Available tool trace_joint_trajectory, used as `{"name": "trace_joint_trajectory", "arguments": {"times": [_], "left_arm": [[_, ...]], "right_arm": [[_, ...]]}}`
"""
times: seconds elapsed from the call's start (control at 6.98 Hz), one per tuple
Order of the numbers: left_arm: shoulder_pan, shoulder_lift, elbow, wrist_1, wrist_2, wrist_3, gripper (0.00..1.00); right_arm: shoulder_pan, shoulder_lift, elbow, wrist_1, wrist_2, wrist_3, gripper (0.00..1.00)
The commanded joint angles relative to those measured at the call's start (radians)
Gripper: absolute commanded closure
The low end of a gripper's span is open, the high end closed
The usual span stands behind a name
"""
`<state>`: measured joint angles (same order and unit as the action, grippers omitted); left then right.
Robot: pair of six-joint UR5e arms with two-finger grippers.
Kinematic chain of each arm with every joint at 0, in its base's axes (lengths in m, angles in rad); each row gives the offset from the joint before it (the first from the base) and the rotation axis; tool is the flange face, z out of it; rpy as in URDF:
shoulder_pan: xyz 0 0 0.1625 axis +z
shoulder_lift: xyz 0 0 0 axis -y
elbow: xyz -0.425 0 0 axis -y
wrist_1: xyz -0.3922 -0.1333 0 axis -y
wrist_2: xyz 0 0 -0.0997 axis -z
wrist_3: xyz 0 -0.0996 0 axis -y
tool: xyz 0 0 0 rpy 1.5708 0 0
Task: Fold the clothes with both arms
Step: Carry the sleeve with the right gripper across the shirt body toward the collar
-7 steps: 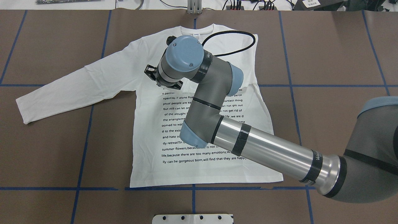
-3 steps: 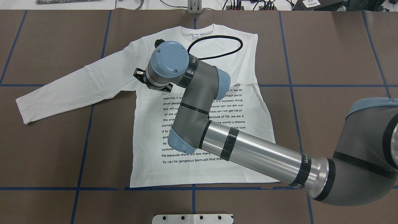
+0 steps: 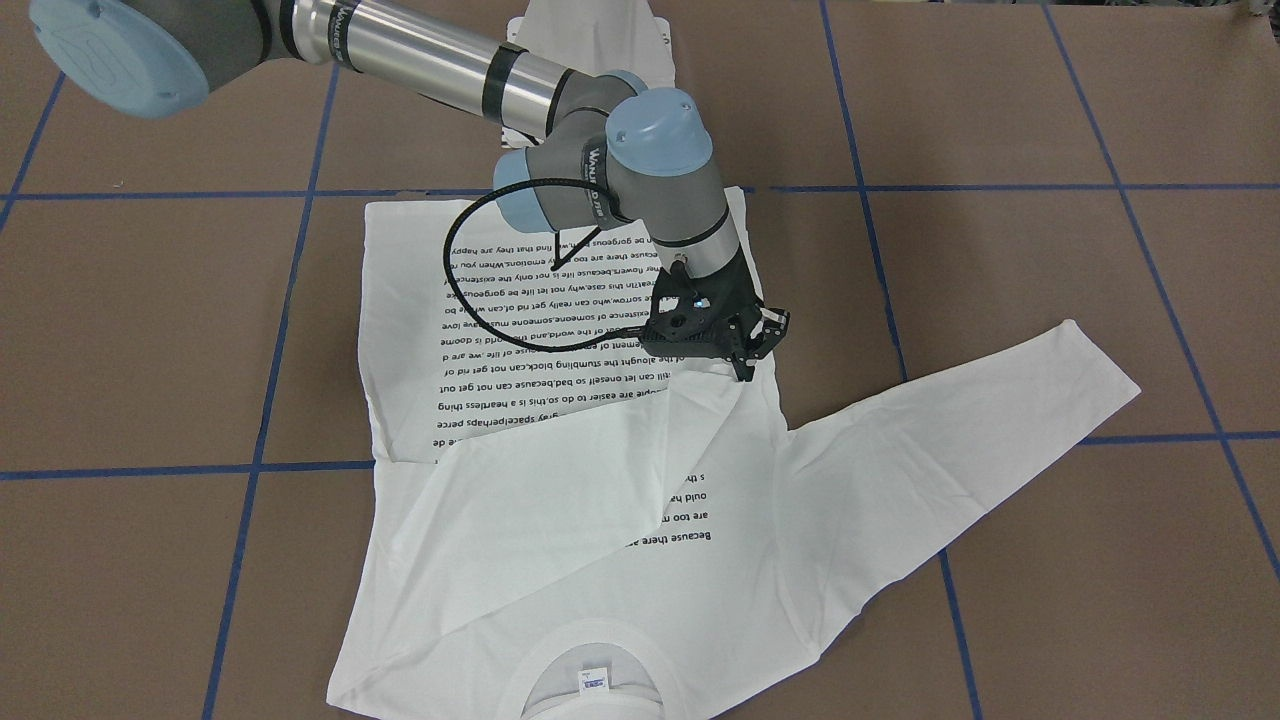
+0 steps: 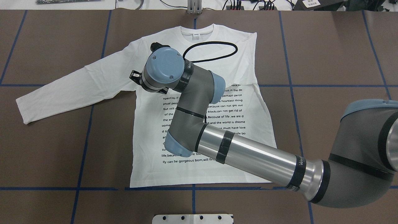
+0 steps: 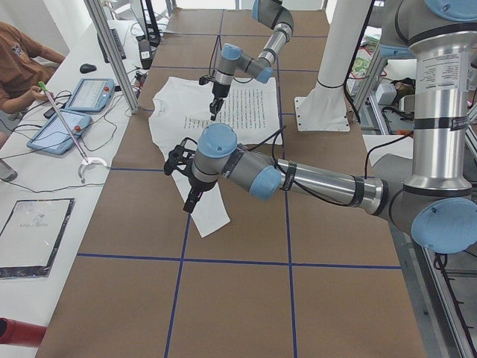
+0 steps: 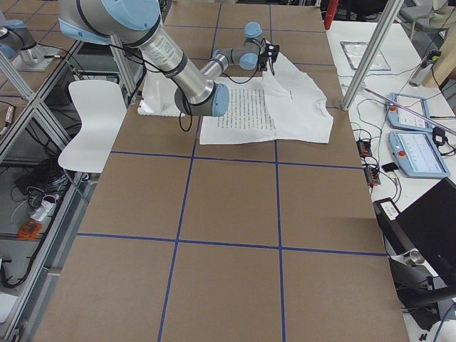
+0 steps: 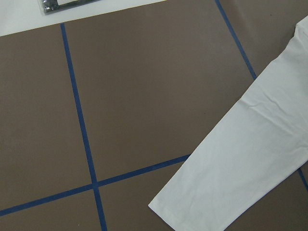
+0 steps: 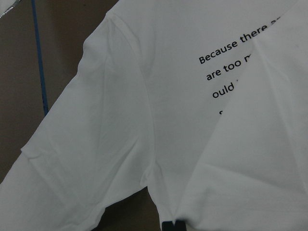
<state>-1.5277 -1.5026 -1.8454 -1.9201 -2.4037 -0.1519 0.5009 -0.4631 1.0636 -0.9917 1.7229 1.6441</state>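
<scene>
Nearest in the left-end view, my left arm (image 5: 320,177) hangs its left gripper (image 5: 190,205) above the table (image 4: 326,46); neither overhead nor front view catches it, so I cannot tell its jaw setting. Its wrist camera looks down on the cuff (image 7: 202,202) of the outstretched sleeve (image 4: 68,88), lying flat. Farther along, the shirt (image 4: 149,177) lies text-up, hem toward the robot. The overhead buries most of the right gripper (image 3: 744,368) under its own wrist; the front view shows it pinched closed on the shirt's other sleeve (image 3: 560,480), folded across the chest and drawn to a peak. Collar (image 3: 590,632) at the operators' side. Count: one shirt, two sleeves, two arms, two grippers, one neck label (image 3: 594,684).
</scene>
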Motion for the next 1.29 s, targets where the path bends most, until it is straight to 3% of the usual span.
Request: {"name": "trace_joint_trajectory", "arguments": {"times": [0.0,0.29,0.43,0.72,0.86,1.0,1.15], "left_arm": [[0.0,0.001,0.0,0.0,0.0,0.0,0.0],[0.0,0.001,0.0,0.0,0.0,0.0,0.0],[0.001,0.001,0.008,-0.002,0.0,0.002,0.0],[0.024,-0.002,0.018,-0.003,0.002,-0.006,0.0],[0.084,-0.008,0.021,-0.013,0.006,-0.044,0.0],[0.147,-0.008,0.046,-0.061,0.011,-0.092,0.0],[0.15,-0.016,0.149,-0.141,0.011,-0.157,0.0]], "right_arm": [[-0.004,0.023,-0.039,0.024,-0.023,-0.003,0.63],[-0.013,0.044,-0.065,0.025,-0.026,-0.003,0.59],[-0.013,0.049,-0.065,0.025,-0.032,-0.003,0.31],[-0.007,0.057,-0.047,0.019,-0.043,0.008,0.14],[0.007,-0.003,0.048,-0.016,-0.037,0.008,0.09],[0.037,-0.094,0.2,-0.112,-0.014,0.008,0.01],[0.116,-0.209,0.336,-0.178,0.109,0.006,0.01]]}}
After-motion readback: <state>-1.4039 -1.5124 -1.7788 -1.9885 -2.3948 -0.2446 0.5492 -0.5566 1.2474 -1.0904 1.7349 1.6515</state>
